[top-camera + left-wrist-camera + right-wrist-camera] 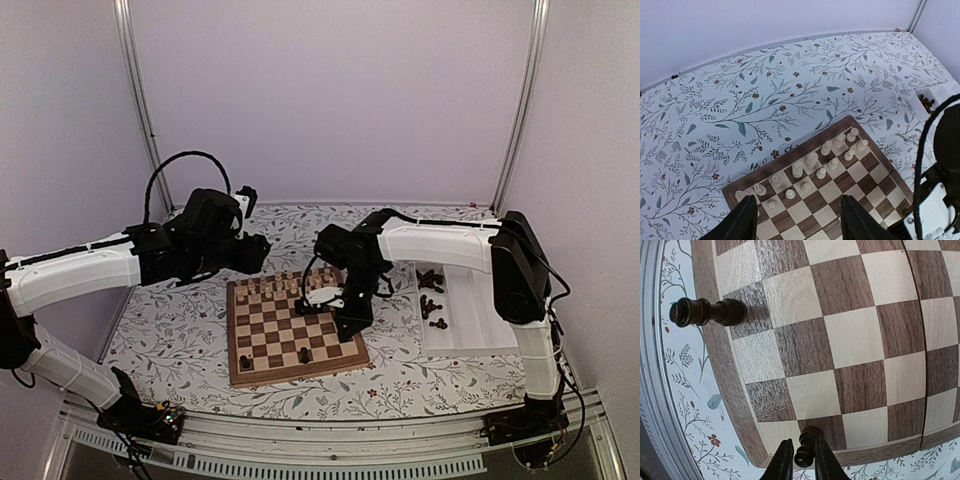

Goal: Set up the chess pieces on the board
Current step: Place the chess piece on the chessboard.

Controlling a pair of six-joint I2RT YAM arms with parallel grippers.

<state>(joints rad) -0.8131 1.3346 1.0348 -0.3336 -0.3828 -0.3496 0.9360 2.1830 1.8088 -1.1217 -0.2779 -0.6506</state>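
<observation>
Near me, on the front row of the chessboard (272, 322), two dark chess pieces (305, 355) stand, one in the left corner and one near the middle. A bit further in, by the board's right edge, my right gripper (803, 450) has a dark pawn (809, 437) between its fingers. The pawn stands on a dark square. The fingers sit very close on both sides, but I cannot tell if they squeeze it. To the right is a white tray (480, 320) with more dark pieces (430, 298) inside. On the far rows stand the pale chessmen (810, 162). My left gripper (799, 200) hangs above that far side, fingers wide apart, holding nothing.
</observation>
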